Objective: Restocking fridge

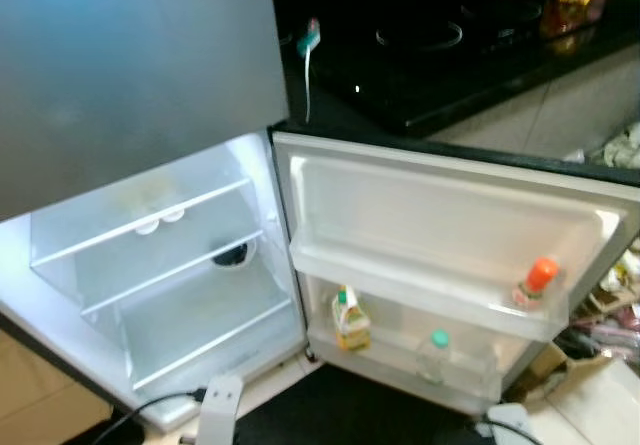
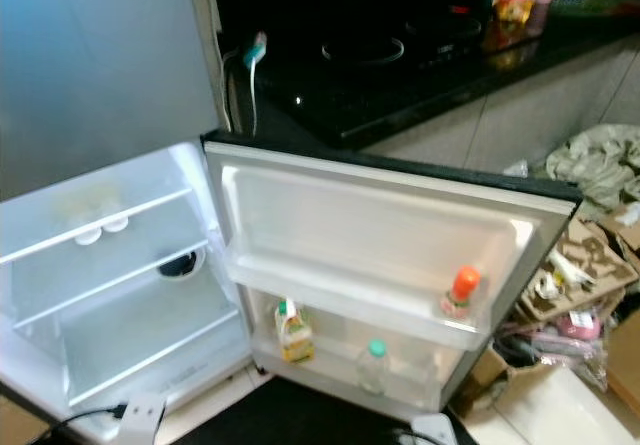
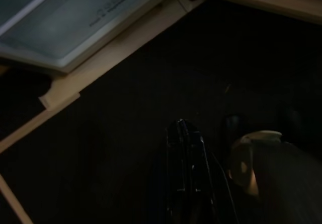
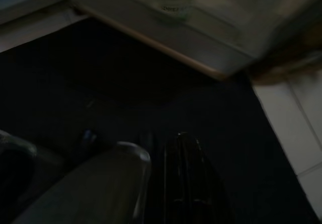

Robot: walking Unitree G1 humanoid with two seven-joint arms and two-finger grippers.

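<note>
Left eye view shows us the open fridge [image 1: 60, 255] with its lit interior on the left. We see its clear shelves [image 1: 140, 227] nearly bare, with two small white round things [image 1: 160, 223] on the upper shelf and a dark round thing [image 1: 232, 255] at the back below; the blur keeps us from naming either.

Moving right, we see the open fridge door [image 1: 450, 205] swung toward us. Its upper door bin [image 1: 400, 280] holds one orange-capped bottle [image 1: 536, 283] at the far right end. In the lower door bin [image 1: 380, 355] a small yellow carton [image 1: 350, 323] stands at the left and a clear bottle with a green cap [image 1: 434, 355] stands just right of the middle. Beyond the door a black cooktop [image 1: 440, 35] lies on the counter.

We judge the restocking barely begun: three items sit in the door, and most shelf and bin space is still free.

Both arms hang low over a dark floor mat [image 3: 126, 108] in front of the fridge. In the left wrist view our left gripper [image 3: 185, 133] appears to have its fingers together, carrying nothing. In the right wrist view our right gripper [image 4: 183, 143] is dim, but its fingers appear together, holding nothing. We judge that we need to fetch more goods before anything else can be loaded.
</note>
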